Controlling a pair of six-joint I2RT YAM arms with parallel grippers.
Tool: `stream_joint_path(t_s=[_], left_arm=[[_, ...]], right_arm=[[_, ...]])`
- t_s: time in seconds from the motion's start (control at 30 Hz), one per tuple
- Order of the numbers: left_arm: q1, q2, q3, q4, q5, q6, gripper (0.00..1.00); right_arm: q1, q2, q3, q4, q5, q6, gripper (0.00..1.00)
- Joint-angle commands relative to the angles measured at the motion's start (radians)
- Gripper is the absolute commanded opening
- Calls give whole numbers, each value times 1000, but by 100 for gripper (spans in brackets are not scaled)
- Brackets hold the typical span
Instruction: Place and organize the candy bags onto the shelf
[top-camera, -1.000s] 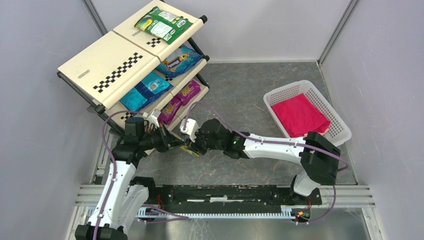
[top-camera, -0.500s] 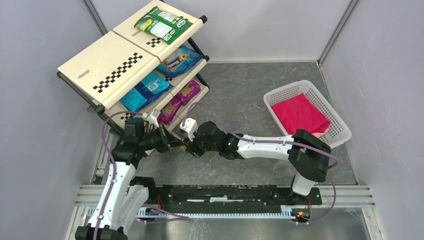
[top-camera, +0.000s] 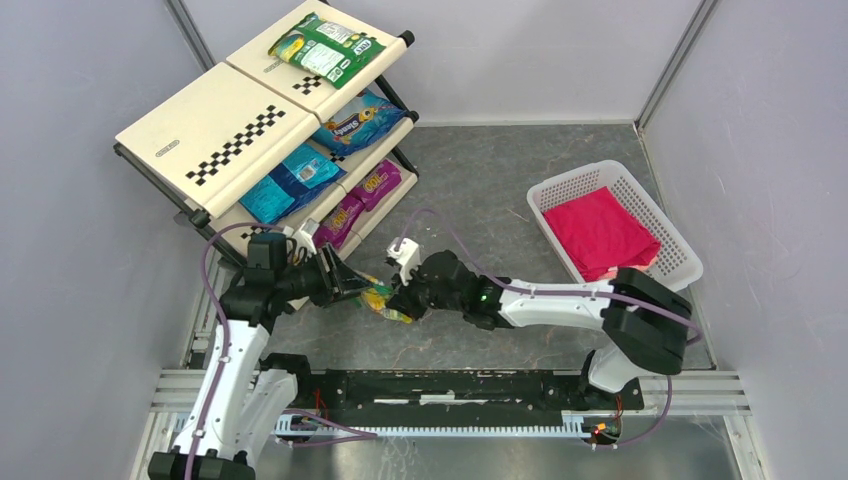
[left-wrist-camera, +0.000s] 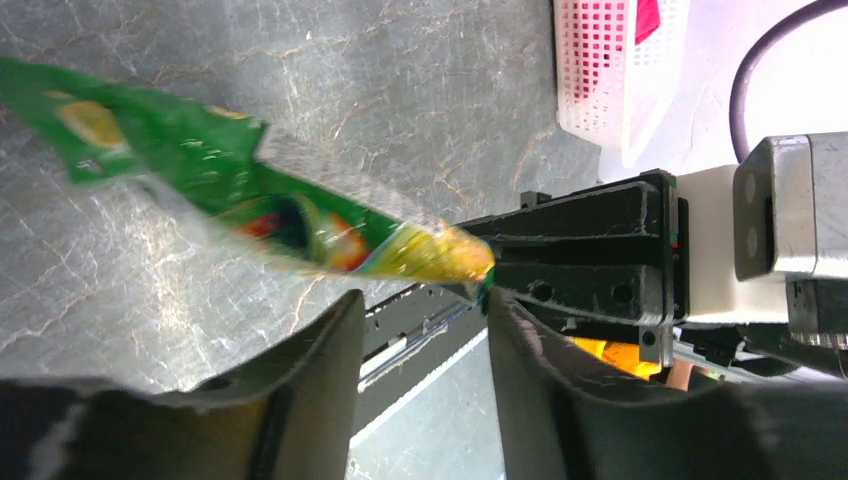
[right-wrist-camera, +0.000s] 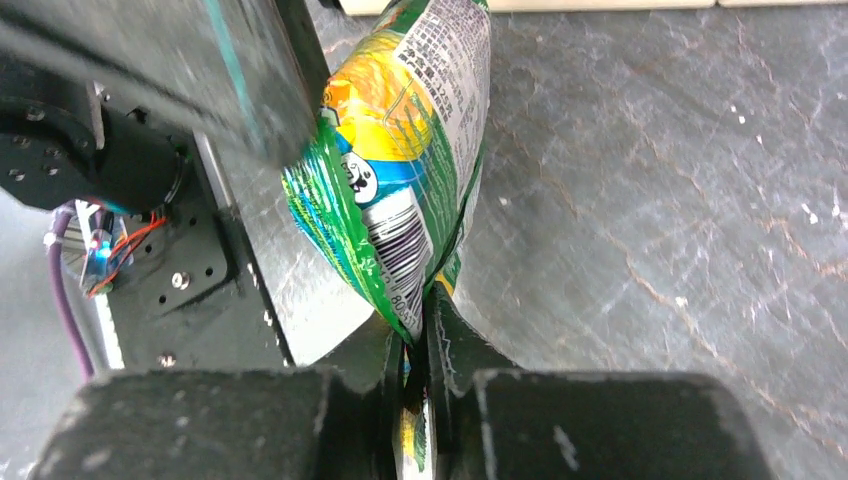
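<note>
**Inspector:** Where is the green-yellow candy bag (right-wrist-camera: 400, 190)?

**Assistant:** Held above the table (top-camera: 500, 180), between the 2 arms, near the shelf's (top-camera: 220, 130) bottom tier. The right gripper (right-wrist-camera: 425, 335) is clamped on its edge.

**Inspector:** What changed in the last second?

**Assistant:** Both grippers were bunched at the bag. The left gripper (left-wrist-camera: 425, 310) now has its jaws apart, clear of it. I judge the handover complete, with shelving still to do.

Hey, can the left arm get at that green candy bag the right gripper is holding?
Probably yes. The left gripper is open and the green candy bag hangs just beyond its fingertips with nothing between. The right gripper pinches the nearest end, so room there looks tight.
</note>
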Motion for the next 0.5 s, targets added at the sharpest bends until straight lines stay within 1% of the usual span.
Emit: stream_joint_path(t_s=[0.0, 0.03, 0.07, 0.13, 0.27, 0.37, 0.47], left_arm=[[14, 4, 80, -118, -117, 49, 63], [14, 3, 94, -136, -148, 69, 69], [14, 0, 103, -153, -181, 87, 72], [14, -4, 118, -174, -243, 117, 77], [14, -6, 123, -182, -295, 150, 79], [13, -3, 118, -177, -315, 157, 80], [13, -3, 105, -169, -324, 160, 81]], right_arm=[[-53, -140, -76, 64, -25, 51, 0], [-75, -172, -96, 56, -28, 57, 0], [-97, -200, -112, 46, -32, 64, 0], [-145, -268, -138, 29, -44, 75, 0], [-228, -383, -115, -44, -41, 75, 0], [-255, -463, -63, -75, 9, 77, 0], [-261, -519, 19, -53, 55, 88, 0]])
